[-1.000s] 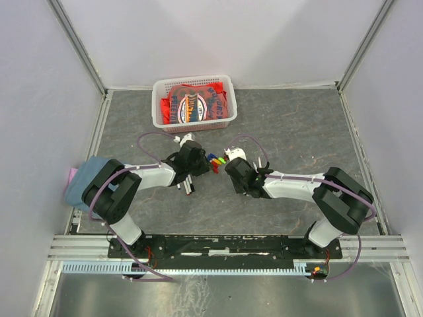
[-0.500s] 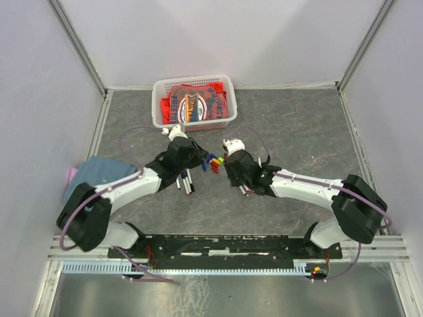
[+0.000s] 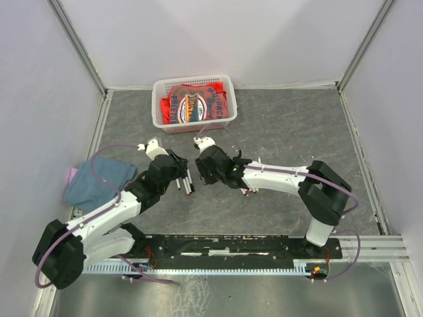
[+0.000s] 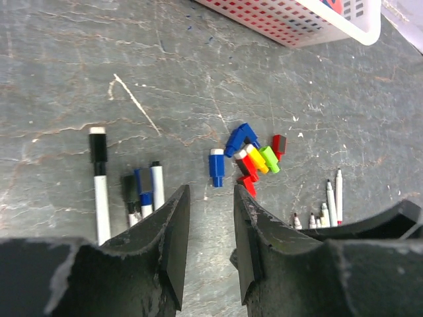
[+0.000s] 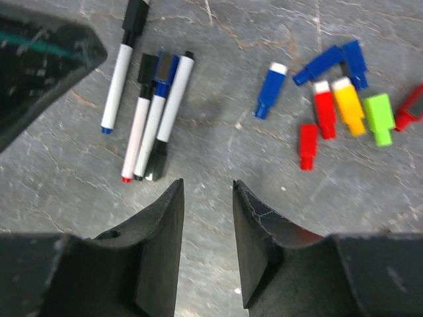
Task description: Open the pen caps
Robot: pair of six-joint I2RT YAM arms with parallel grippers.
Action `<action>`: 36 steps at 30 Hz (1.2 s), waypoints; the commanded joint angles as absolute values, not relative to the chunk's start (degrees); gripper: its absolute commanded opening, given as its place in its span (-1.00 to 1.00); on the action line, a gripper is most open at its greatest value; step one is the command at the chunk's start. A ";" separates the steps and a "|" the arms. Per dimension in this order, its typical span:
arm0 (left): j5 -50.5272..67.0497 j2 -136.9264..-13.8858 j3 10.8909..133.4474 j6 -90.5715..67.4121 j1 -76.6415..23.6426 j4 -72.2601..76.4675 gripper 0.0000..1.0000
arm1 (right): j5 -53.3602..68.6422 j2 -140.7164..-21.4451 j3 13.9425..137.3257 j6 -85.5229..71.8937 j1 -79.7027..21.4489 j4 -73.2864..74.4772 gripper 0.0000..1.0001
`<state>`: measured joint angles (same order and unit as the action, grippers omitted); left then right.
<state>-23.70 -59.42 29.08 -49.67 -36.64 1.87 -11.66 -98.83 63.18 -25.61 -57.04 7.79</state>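
Several loose pen caps (image 4: 254, 153), blue, red, yellow and green, lie in a small pile on the grey table; they also show in the right wrist view (image 5: 337, 99). Several capped pens (image 5: 152, 112) with white barrels lie side by side left of the pile, seen too in the top view (image 3: 187, 181) and the left wrist view (image 4: 145, 191). Several uncapped pens (image 4: 327, 210) lie to the right. My left gripper (image 4: 210, 191) is open and empty, just short of the caps. My right gripper (image 5: 207, 185) is open and empty, between pens and caps. In the top view it hides the caps.
A white basket (image 3: 193, 102) holding red packets stands at the back of the table. A blue cloth (image 3: 99, 181) lies at the left edge. The uncapped pens (image 3: 250, 191) lie beside the right forearm. The left arm (image 5: 39, 59) shows in the right wrist view.
My left gripper has drawn back to the left and up, away from the caps. My right gripper has moved left, over the cap pile. Both stay open and empty.
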 commanded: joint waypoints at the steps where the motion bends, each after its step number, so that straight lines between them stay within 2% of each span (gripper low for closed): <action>1: -28.41 -54.50 26.88 -50.56 -36.00 1.15 -0.23 | -9.81 -103.67 69.97 -27.54 -57.94 6.94 -0.16; 15: -29.57 -46.15 22.01 -51.68 -35.59 -1.07 -0.25 | -10.00 -115.89 82.78 -29.35 -58.26 12.06 -0.16; 36: -29.06 -44.37 20.63 -52.12 -35.42 -0.74 -0.27 | -13.53 -121.05 87.30 -28.71 -58.70 16.48 -0.17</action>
<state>-26.98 -45.10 21.10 -50.39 -35.73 -1.72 -11.92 -119.98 84.55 -28.86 -58.13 15.86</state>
